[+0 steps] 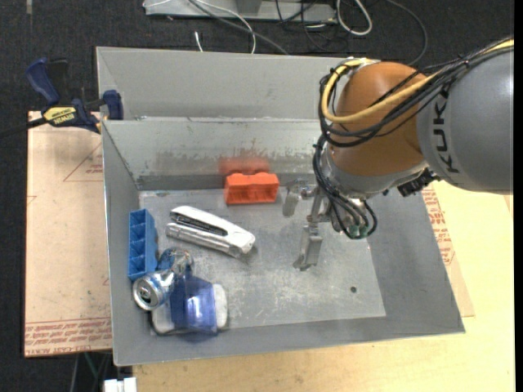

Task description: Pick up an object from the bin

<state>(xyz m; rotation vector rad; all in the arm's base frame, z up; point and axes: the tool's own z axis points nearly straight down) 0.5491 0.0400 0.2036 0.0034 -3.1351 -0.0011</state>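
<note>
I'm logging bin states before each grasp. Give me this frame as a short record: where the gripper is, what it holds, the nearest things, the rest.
bin: grey metal
gripper: above bare floor, right of the bin's middle
held: nothing seen in it
nearest: white stapler toward the view's left; orange block by the back wall
rest: blue ridged piece along the left wall; can and blue-white thing heaped in the front-left corner

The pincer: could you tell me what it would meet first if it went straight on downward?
Probably the bare bin floor: the pincer points down over a free patch, right of the white stapler and nearer the camera than the orange block. How high it hangs is unclear.
</note>
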